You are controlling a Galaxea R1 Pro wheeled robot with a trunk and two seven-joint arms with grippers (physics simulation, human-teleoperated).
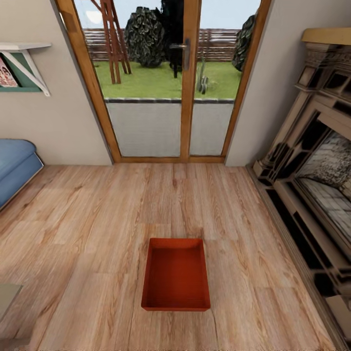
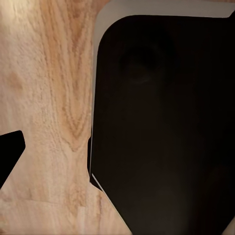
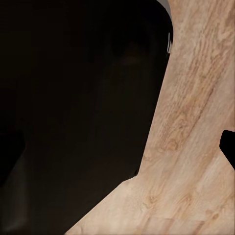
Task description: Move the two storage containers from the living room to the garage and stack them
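Observation:
One orange-red storage container [image 1: 176,274] lies open and empty on the light wood plank floor [image 1: 97,219] of the living room, straight ahead of me and close by. In the left wrist view a dark fingertip [image 2: 11,154] of my left gripper sits at the frame's edge, over the planks and beside my dark base [image 2: 161,122]. The right wrist view has a dark fingertip [image 3: 229,147] at its edge too, next to my base [image 3: 73,98]. Nothing is held by either gripper. The garage is out of view.
A wood-framed glass door [image 1: 170,83] stands ahead, beyond the container. The fireplace [image 1: 312,185] lines the right side. A blue sofa [image 1: 14,170] is at the left, with a wall shelf [image 1: 22,66] above it. Bare planks surround the container.

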